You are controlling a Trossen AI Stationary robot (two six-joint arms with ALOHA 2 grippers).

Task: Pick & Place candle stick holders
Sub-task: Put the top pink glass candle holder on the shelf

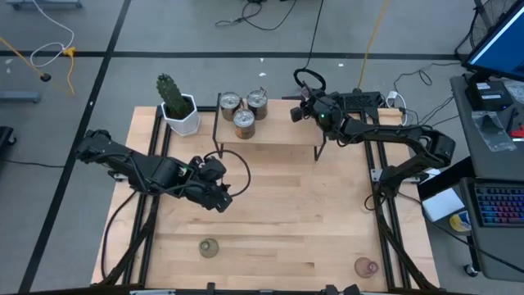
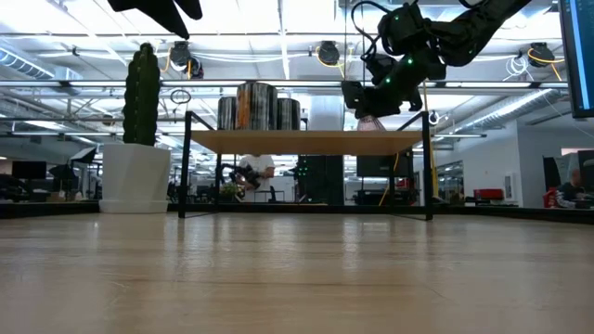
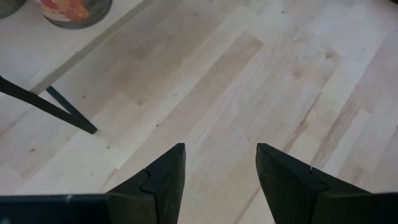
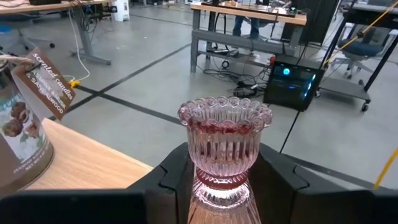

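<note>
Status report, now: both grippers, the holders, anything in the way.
Right gripper shut on pink glass holder, above shelf. Left gripper open, empty, over table. Olive holder, second pink holder at front. Nothing blocking.

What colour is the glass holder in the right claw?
Pink, ribbed, with a beaded rim: the glass holder shows best in the right wrist view.

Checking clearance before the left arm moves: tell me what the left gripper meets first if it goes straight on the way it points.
Probably the bare wooden tabletop: the left gripper, fingers open and empty, points down at it, with nothing between.
</note>
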